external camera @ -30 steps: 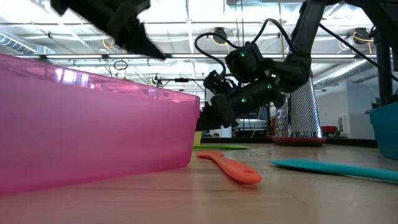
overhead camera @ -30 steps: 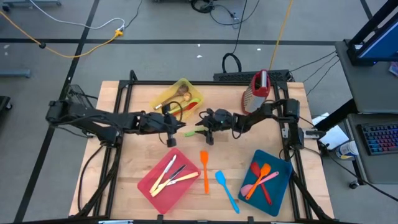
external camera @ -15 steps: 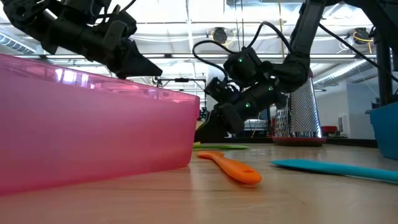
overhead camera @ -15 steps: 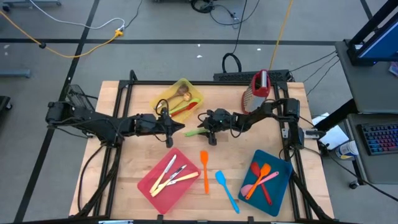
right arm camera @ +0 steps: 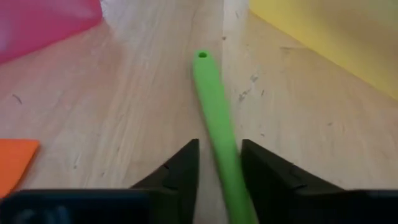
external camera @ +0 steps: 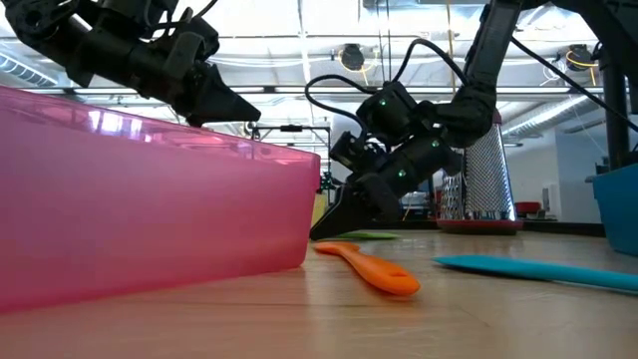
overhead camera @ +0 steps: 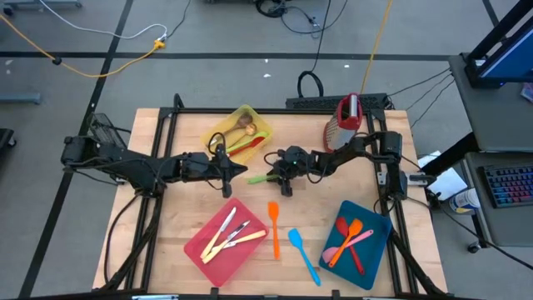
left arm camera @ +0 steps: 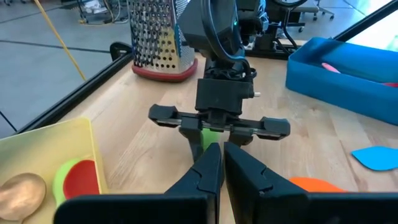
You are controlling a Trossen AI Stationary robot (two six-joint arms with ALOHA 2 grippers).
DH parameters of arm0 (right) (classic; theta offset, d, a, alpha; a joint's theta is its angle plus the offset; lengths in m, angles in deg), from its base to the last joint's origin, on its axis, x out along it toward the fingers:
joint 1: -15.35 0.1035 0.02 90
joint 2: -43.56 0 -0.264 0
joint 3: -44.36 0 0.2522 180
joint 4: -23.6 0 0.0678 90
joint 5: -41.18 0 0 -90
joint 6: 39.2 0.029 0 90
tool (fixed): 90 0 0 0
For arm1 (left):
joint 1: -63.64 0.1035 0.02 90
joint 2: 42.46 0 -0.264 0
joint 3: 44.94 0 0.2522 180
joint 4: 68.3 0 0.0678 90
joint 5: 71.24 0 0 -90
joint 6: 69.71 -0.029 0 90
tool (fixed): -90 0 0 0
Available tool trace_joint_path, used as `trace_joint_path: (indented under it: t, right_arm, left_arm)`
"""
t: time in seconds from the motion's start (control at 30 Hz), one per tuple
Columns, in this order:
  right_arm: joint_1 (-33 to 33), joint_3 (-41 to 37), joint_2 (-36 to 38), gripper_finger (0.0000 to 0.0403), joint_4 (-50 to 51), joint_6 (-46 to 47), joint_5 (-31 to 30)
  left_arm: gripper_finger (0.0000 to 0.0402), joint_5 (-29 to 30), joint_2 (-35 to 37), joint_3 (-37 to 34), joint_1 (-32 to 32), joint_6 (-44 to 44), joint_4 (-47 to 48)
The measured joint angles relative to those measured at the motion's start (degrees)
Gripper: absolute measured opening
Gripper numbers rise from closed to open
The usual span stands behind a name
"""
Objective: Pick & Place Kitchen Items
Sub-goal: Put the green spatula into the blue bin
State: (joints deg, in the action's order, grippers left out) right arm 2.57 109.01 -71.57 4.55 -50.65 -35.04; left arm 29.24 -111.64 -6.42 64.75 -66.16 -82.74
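A slim green utensil (overhead camera: 260, 177) lies flat on the wooden table between the two grippers, and its handle (right arm camera: 214, 106) has a small hole at the end. My right gripper (right arm camera: 220, 165) is open and low over it. One finger stands on each side of the handle, with thin gaps showing, and the fingertips are down near the table (external camera: 324, 231). My left gripper (left arm camera: 222, 163) is shut and empty. It hangs above the table just left of the green utensil (overhead camera: 240, 173) and faces the right gripper.
A yellow tray (overhead camera: 250, 117) holding a wooden spoon and a red spoon is just behind the grippers. A pink tray (overhead camera: 200, 250) holds pale-handled cutlery, and a blue tray (overhead camera: 376, 258) holds orange, pink and red utensils. An orange spatula (overhead camera: 273, 225) and a blue spatula (overhead camera: 304, 257) lie loose. A grater (overhead camera: 347, 117) stands far right.
My right gripper has gone down toward the table and tipped its fingers lower, so they now stand on either side of the green utensil's handle. My left gripper came lower early in the second, then kept still. The green utensil has not moved.
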Motion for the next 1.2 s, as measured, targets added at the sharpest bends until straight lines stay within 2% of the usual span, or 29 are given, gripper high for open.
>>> trace_joint_path:
  t: [0.13, 0.2, 0.43, 0.83, 1.1, 1.2]
  right_arm:
    - [-0.2, 0.0, 0.0, 0.0041, 0.3, -0.3, 0.3]
    - [-0.4, 0.0, 0.0, 0.0023, 0.3, -0.4, 0.5]
    - [-0.3, -0.1, 0.5, 0.0029, -2.0, -0.1, -0.1]
    - [2.4, -0.2, 5.9, 0.0031, 2.2, 0.4, -0.4]
    - [4.9, -0.1, 7.2, 0.0029, 2.8, 0.6, -0.2]
    - [6.0, -0.2, 9.7, 0.0032, 8.1, 2.7, -0.3]
  left_arm:
    - [0.0026, 0.0, 0.0, 0.0, 0.0, 0.5, 0.0]
    - [0.0026, 0.0, 0.0, 0.0, 0.0, 1.4, 0.0]
    - [0.0026, 0.0, 0.0, 0.0, 0.0, 3.1, 0.0]
    - [0.0026, -0.1, -0.1, 0.1, -0.2, 6.3, 0.0]
    - [0.0026, -0.1, -3.9, 0.1, -0.2, 7.3, 0.0]
    - [0.0026, 0.0, -4.8, 0.1, -0.1, 7.2, 0.0]
